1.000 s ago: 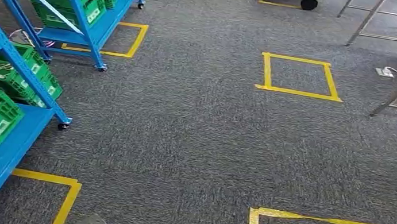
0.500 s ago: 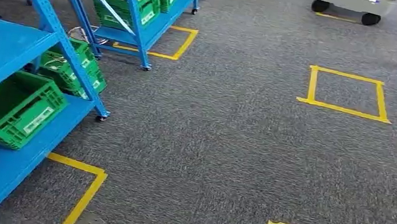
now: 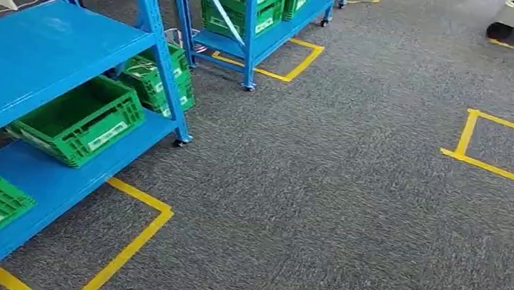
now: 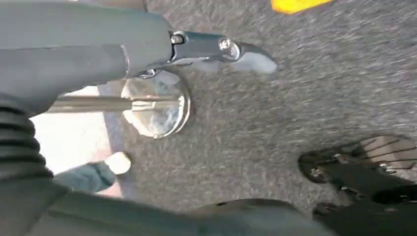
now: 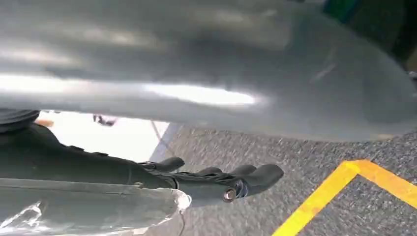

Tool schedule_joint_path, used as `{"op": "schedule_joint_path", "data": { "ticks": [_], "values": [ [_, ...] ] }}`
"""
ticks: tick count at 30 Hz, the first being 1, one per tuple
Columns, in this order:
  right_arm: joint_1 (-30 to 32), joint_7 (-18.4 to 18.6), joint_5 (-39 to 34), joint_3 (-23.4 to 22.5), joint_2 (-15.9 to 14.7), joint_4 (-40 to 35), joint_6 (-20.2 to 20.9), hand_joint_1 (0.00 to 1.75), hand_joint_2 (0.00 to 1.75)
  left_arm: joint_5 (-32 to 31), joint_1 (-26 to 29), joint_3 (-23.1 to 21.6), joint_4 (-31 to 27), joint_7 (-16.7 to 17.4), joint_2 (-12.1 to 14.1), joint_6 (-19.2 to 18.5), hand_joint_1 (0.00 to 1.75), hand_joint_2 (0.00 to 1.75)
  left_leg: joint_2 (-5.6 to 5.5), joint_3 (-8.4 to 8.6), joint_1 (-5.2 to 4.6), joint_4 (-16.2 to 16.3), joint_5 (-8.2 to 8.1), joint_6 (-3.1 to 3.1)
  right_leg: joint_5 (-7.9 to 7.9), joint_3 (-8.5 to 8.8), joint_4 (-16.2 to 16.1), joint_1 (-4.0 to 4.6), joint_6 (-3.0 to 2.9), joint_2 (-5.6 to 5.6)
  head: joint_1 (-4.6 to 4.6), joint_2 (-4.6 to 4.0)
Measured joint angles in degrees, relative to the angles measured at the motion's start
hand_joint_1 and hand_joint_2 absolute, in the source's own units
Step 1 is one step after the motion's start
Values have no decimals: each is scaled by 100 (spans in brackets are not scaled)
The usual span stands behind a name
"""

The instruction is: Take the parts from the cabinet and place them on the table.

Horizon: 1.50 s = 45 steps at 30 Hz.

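Approach phase, nothing picked yet. Blue cabinet (image 3: 41,49) at left w/ green crates (image 3: 85,119) on lower shelf, open-topped, look empty. Left hand (image 4: 216,49) and right hand (image 5: 216,179) hang over carpet, released, fingers extended, nothing held.

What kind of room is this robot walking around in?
Probably a workshop or storage area set up for robot trials: blue metal racks hold green plastic crates, and yellow tape squares mark spots on the grey carpet.
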Motion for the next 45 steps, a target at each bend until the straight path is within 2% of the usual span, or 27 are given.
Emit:
{"op": "schedule_joint_path", "data": {
  "ticks": [1,3,4,6,7,10,11,12,16,17,18,19,22,23,25,26,27,28,31,32,34,36,38,41,42,43,45],
  "values": [
    [-16,4,26,22,0,-4,15,0,0,0,29,9,4,0,-15,0,0,175,-74,-6,14,-20,27,52,-7,72,0,-5,28,-67,-11,0],
    [-23,4,61,85,-7,-18,26,0,0,-2,48,15,4,-2,-20,18,0,175,-185,-10,52,-37,59,110,-242,-60,274,-48,107,461,26,0],
    [-3,-4,74,105,-7,-22,24,0,0,-4,36,17,4,-9,-28,20,0,175,-251,-25,52,-37,71,145,-473,-236,671,-64,124,613,22,0],
    [13,-70,87,131,-13,-26,24,0,0,-15,23,17,4,-24,-44,22,0,175,-428,-51,50,-35,83,162,-882,-700,1647,-66,143,707,24,0],
    [2,-211,103,140,-13,-33,28,0,0,-18,29,17,7,-24,-48,22,0,175,-495,-51,50,-35,86,161,-899,-804,1839,-66,143,716,24,0],
    [-9,-383,149,188,-13,-50,66,0,0,-50,43,17,7,-24,-55,22,0,175,-746,-34,57,-32,101,137,-269,-415,954,-95,119,774,22,0],
    [-5,-380,160,203,-15,-55,70,0,0,-52,43,17,7,-24,-61,22,0,175,-836,-30,68,-31,110,120,-11,-167,425,-118,113,910,24,0],
    [-2,-350,164,225,-15,-57,74,0,0,-52,45,17,7,-24,-59,22,0,175,-898,-48,54,-23,125,87,-8,-45,137,-153,122,1232,26,0],
    [-11,-315,184,264,-15,-81,127,0,0,-66,90,17,17,-26,-66,22,0,175,-1132,-173,105,-52,236,-97,18,-23,66,-107,11,1091,4,0],
    [-11,-267,192,275,-17,-87,133,0,0,-66,98,17,22,-26,-66,22,0,175,-1038,-195,111,-24,203,-104,68,-16,6,-144,-48,1003,15,0],
    [-8,-218,194,280,-17,-87,133,0,0,-68,101,17,24,-26,-66,24,0,175,-664,-262,61,133,45,-114,88,-11,-13,-126,-84,931,-20,0],
    [6,-219,197,280,-17,-87,135,0,0,-70,87,17,24,-24,-66,31,0,175,-518,-418,53,468,-183,-125,95,-23,-13,-112,-101,851,-39,0],
    [52,-214,194,284,-22,-90,135,0,0,-76,60,17,26,-26,-66,31,0,175,-404,-952,53,1692,-700,-149,87,-49,-12,-72,-122,550,-37,0],
    [50,-212,194,284,-22,-90,135,0,0,-77,67,17,26,-24,-66,31,0,175,-396,-925,53,1703,-640,-152,86,-47,-12,-66,-124,469,-37,0],
    [37,-212,194,284,-22,-94,138,0,0,-77,102,17,26,-24,-66,33,0,175,-351,-512,49,1021,-228,-125,83,-33,-12,-61,-123,333,-37,0],
    [31,-212,194,284,-22,-100,140,0,0,-79,104,17,26,-24,-63,37,0,175,-232,-220,36,515,-20,-103,79,-19,-12,-61,-116,271,-37,0],
    [26,-212,194,284,-22,-103,144,0,0,-87,97,17,26,-24,-63,39,0,175,46,23,6,108,63,-75,67,-3,-12,-48,-98,218,-39,0],
    [27,-212,192,284,-22,-103,146,0,0,-101,71,17,26,-24,-61,42,0,175,99,81,-46,-99,-4,-46,33,-27,35,2,-57,159,-46,0],
    [-9,-195,177,284,-22,-105,144,0,0,-105,84,17,37,-24,-57,44,0,175,-82,11,-56,-59,19,64,45,6,-7,0,-1,-32,-26,0],
    [-19,-195,173,284,-22,-109,144,0,0,-112,92,17,39,-26,-66,44,0,175,-147,33,-10,-102,54,113,11,8,8,-11,45,14,-44,2],
    [-17,-201,149,282,-22,-118,142,0,0,-122,86,17,39,-26,-61,46,0,175,-244,15,20,-105,79,178,-317,-191,476,-46,113,584,13,0],
    [6,-216,122,284,-22,-120,138,0,0,-138,54,17,39,-39,-70,46,0,175,-396,-16,20,-104,93,204,-752,-625,1435,-62,144,698,13,0],
    [5,-374,100,282,-22,-127,133,0,0,-162,55,17,42,-42,-66,44,0,175,-541,-21,21,-102,108,205,-798,-808,1806,-65,158,707,9,0],
    [7,-470,87,282,-22,-127,120,0,0,-290,51,-2,42,-55,-59,50,0,175,-805,-14,47,-92,136,155,-87,-227,608,-123,159,826,11,0],
    [18,-457,79,282,-22,-127,120,0,0,-319,51,-9,42,-55,-52,79,0,175,-874,-29,47,-83,145,117,27,-24,165,-174,186,1123,15,0],
    [25,-457,68,282,-20,-131,120,0,0,-343,35,-11,42,-55,-26,107,0,175,-947,-80,27,-40,157,72,-55,30,20,-189,184,1296,26,0],
    [23,-479,63,282,-26,-131,118,0,0,-361,56,-13,42,-55,-2,138,0,175,-1052,-145,53,-67,215,2,-51,16,47,-157,82,1190,18,0]
  ]
}}
